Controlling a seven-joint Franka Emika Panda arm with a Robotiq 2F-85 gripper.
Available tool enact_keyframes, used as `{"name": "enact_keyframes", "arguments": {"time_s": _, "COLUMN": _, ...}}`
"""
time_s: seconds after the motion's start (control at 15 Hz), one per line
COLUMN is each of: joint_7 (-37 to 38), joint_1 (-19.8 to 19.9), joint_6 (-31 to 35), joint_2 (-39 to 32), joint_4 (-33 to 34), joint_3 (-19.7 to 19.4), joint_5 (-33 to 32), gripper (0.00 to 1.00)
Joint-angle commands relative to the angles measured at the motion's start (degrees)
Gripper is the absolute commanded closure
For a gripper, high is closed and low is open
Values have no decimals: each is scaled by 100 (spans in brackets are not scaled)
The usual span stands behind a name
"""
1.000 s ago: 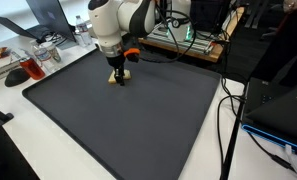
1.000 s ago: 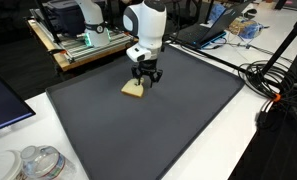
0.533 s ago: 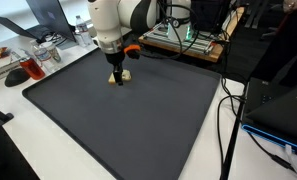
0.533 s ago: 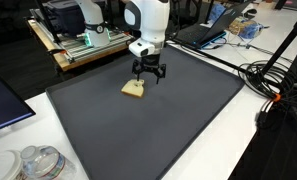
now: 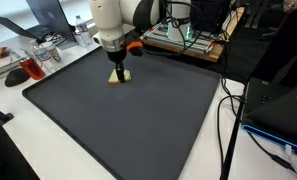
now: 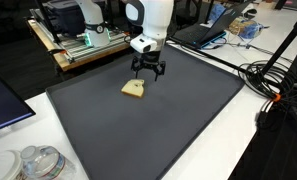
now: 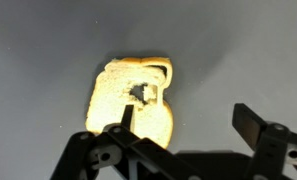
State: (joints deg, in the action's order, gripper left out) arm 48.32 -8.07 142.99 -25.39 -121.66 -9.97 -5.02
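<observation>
Gripper (image 6: 147,72), jaws wide and empty, hovers above the bread slice (image 6: 135,90) lying upper centre on the dark mat (image 6: 178,130); an off-centre descent would likely push the slice aside.

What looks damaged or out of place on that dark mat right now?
The tan, bread-like piece lying flat on the dark mat has a ragged hole near its middle and uneven, crumbly edges, clearest in the wrist view. The claw hangs open just above it. Nothing else stands out.
</observation>
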Motion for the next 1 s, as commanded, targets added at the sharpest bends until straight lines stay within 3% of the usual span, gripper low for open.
{"name": "enact_keyframes", "arguments": {"time_s": 0.0, "joint_7": 257, "joint_1": -151, "joint_6": -203, "joint_2": 307, "joint_4": -238, "joint_3": -111, "joint_5": -348, "gripper": 0}}
{"name": "enact_keyframes", "arguments": {"time_s": 0.27, "joint_7": 850, "joint_1": -304, "joint_6": -190, "joint_2": 493, "joint_4": -401, "joint_3": -165, "joint_5": -656, "gripper": 0}}
{"name": "enact_keyframes", "arguments": {"time_s": 0.6, "joint_7": 2091, "joint_1": -689, "joint_6": -259, "joint_2": 869, "joint_4": -659, "joint_3": -228, "joint_5": -1636, "gripper": 0}}
{"name": "enact_keyframes", "arguments": {"time_s": 0.93, "joint_7": 2842, "joint_1": -695, "joint_6": -479, "joint_2": 1220, "joint_4": -893, "joint_3": 47, "joint_5": -2252, "gripper": 0}}
